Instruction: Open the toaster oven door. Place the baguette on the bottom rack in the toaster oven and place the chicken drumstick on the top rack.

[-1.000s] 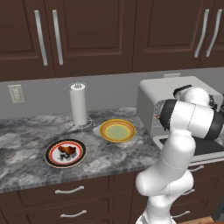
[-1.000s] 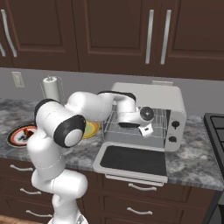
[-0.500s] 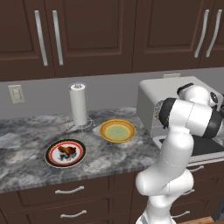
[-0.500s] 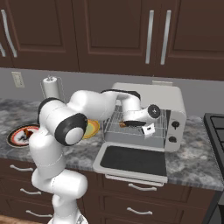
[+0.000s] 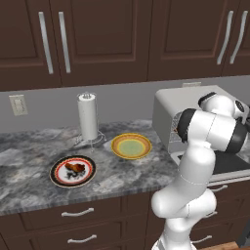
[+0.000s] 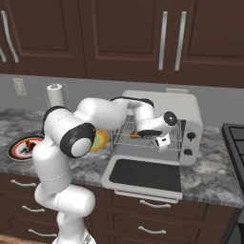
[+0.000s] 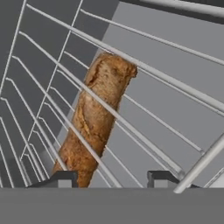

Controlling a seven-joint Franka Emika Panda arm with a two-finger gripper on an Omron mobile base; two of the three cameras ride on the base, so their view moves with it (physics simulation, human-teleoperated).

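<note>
The white toaster oven (image 6: 190, 108) stands with its door (image 6: 145, 174) folded down flat. My gripper (image 6: 142, 134) reaches inside the cavity. In the hand view the golden-brown baguette (image 7: 97, 116) lies slanted on silver rack wires (image 7: 168, 124), and several wires cross in front of it. Its near end sits beside one of the fingertips (image 7: 64, 178). The gripper (image 7: 112, 179) is open, with a wide bare gap between the tips. Which rack carries the loaf I cannot tell. The chicken drumstick (image 5: 74, 168) rests on a red-rimmed plate (image 5: 57, 177) at the counter's left.
A yellow plate (image 5: 131, 145) sits between the drumstick plate and the oven (image 5: 166, 110). A paper towel roll (image 5: 88, 116) stands by the back wall. The open door juts out over the counter's front edge. A dark stovetop (image 6: 236, 143) lies to the right.
In the right base view my hand has shifted a little to the right inside the oven, while the baguette stays about where it was.
</note>
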